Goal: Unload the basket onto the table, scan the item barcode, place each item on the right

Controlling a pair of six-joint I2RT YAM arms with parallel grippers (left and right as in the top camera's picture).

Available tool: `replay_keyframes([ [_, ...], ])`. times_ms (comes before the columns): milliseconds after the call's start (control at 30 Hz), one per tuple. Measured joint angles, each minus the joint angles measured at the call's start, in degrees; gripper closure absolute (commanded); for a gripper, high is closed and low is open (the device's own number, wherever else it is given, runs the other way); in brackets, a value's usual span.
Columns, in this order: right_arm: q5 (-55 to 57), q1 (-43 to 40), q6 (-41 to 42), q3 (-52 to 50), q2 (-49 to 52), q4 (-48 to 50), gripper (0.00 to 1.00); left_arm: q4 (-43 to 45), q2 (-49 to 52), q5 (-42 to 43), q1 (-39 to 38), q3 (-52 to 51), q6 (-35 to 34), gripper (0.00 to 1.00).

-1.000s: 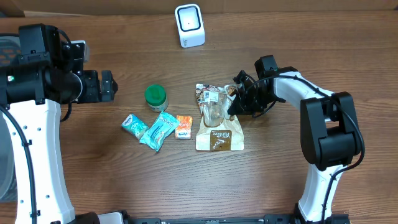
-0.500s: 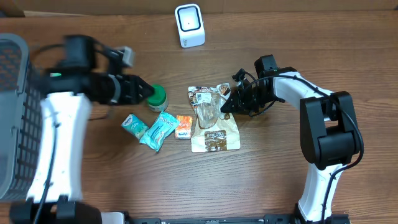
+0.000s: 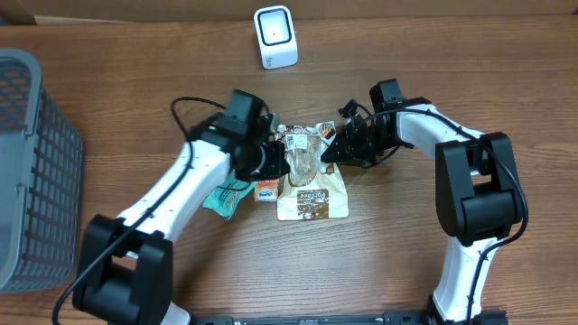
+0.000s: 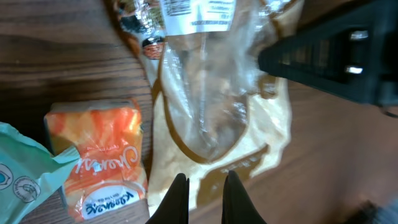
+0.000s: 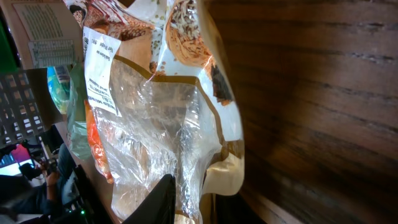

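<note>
Wooden table (image 3: 271, 271): work surface; items clustered at centre, scanner at far edge.
Grey basket (image 3: 36, 171): at left edge, well apart from the cluster.
Left arm: reaching across the small packets; left gripper (image 4: 204, 193) closed, fingertips over left edge of pouch; no hold on anything discernible.
Right arm: right gripper (image 5: 186, 208) part open at the pouch's edge, film bunched between the fingers.
Snack pouch (image 3: 312, 181): task item; flat on table between both grippers, clear window up, white label (image 4: 196, 15) at its far end, toward the scanner.
Scanner (image 3: 275, 36): upright, beyond pouch, not touching it.
Orange packet (image 4: 102, 155): just beside pouch, on its left.
Teal packet (image 4: 18, 177): touching orange packet, partly under left arm.
Step in hand (judged): securing pouch for lift toward scanner.
Doing it well: hold the edge seam, not the crinkly window; lift clear of orange packet before travelling; keep label flat and turned to scanner face; avoid covering label with either finger.
Change from one second back: left arm swung in from left edge to the cluster; its jaws gone from wide to closed; basket newly in view; pouch shifted slightly leftward; green-lidded jar now hidden beneath left arm; right arm nearly unchanged.
</note>
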Motion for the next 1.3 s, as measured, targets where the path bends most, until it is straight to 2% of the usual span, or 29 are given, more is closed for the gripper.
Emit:
replay_keyframes([
  [200,0.0,0.0,0.0,0.0,0.0,0.0,0.78,1.9,4.2,-8.0,-5.0,0.0,-7.1,0.96],
  [500,0.1,0.0,0.5,0.0,0.0,0.0,0.78,4.3,11.3,-10.0,-6.5,0.0,-13.1,0.96],
  [733,0.3,0.0,1.0,0.0,0.0,0.3,0.71,5.5,11.9,-9.9,-6.5,0.0,-14.0,0.96],
  [1133,0.4,0.0,1.0,0.0,0.0,0.3,0.70,8.8,12.9,-6.8,-7.0,0.0,-14.6,0.96],
  [1300,0.4,0.0,1.1,0.0,0.0,0.3,0.62,9.5,14.2,-5.1,-7.2,0.8,-16.1,0.96],
])
